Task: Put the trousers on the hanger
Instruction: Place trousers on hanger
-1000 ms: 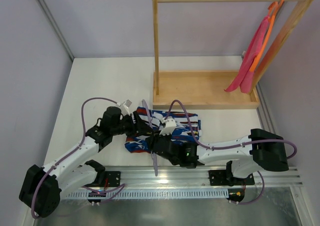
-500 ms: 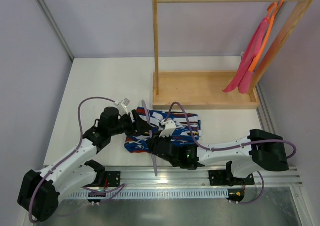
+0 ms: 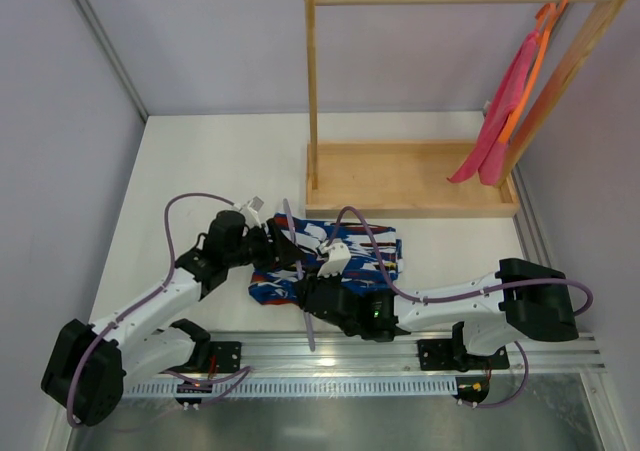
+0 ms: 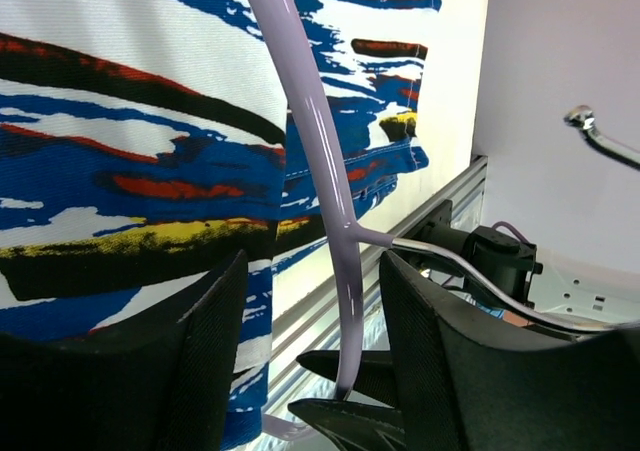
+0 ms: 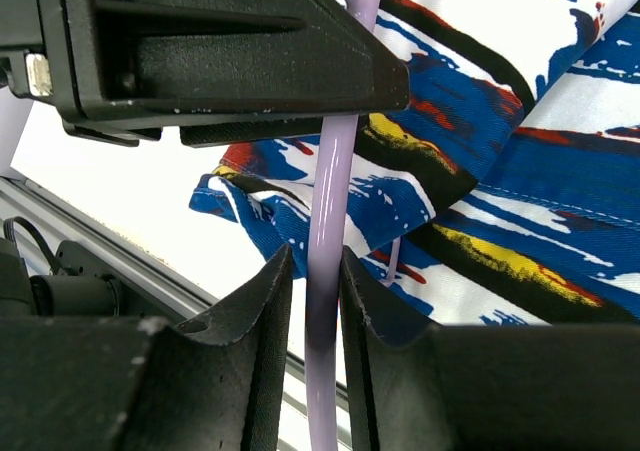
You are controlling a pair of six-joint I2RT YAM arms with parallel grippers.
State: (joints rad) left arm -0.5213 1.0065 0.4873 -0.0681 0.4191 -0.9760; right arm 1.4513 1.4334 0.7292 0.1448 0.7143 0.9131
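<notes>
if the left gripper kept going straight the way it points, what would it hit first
Most likely the hanger: its lavender bar runs between the open jaws of the left gripper. The trousers lie just behind, though depth is unclear.

The left arm (image 3: 150, 311) reaches from its base toward 2 o'clock with the wrist low. The left gripper (image 4: 312, 261) points toward 3 o'clock, jaws standing apart, and the hanger (image 4: 320, 171) bar between them touches neither finger. The right arm (image 3: 450, 296) lies low along the near edge, stretched toward 9 o'clock, and the right gripper (image 5: 315, 266) has its jaws narrow about the same bar, though whether they clamp it cannot be told.
</notes>
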